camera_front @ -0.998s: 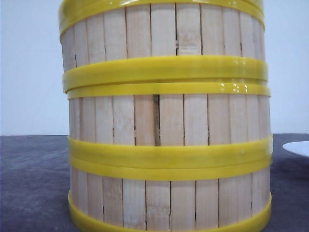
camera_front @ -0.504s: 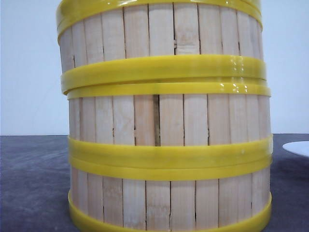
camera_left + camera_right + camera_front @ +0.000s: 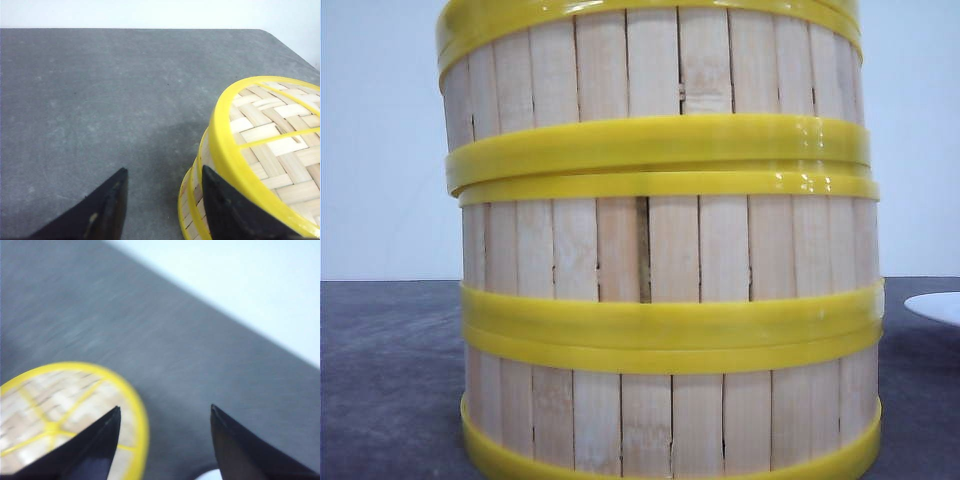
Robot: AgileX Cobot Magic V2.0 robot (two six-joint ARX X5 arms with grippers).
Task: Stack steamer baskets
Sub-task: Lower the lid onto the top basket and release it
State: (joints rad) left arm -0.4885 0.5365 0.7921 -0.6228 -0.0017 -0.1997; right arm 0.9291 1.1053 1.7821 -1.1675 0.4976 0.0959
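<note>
Background: I am looking at a plain pale wall [image 3: 380,140] behind a dark grey table [image 3: 390,380] that is running flat across all three views.

Baskets: I am seeing three baskets [image 3: 660,250] sitting one on another in a single stack, filling the front view from near 12 o'clock down to 6 o'clock; the yellow rings are meeting where each tub is resting on the one below.

Stack top: in the left wrist view the woven bamboo top of the lid is showing inside its yellow rim, with yellow ribs crossing it.

Left gripper: my left gripper [image 3: 165,200] is hanging with its jaws spread apart and nothing between them; one dark finger [image 3: 225,210] is sitting just beside the stack's wall, though I cannot tell whether it is touching, and the other is over bare table.

Right gripper: my right gripper [image 3: 165,440] is likewise gaping wide and holding nothing; the picture is blurring.

Right wrist view: the stack's round yellow-rimmed top [image 3: 60,415] is lying toward 8 o'clock, partly behind one finger.

Plate: a white rim [image 3: 935,305] is peeking in at 3 o'clock in the front view, apart from the stack.
</note>
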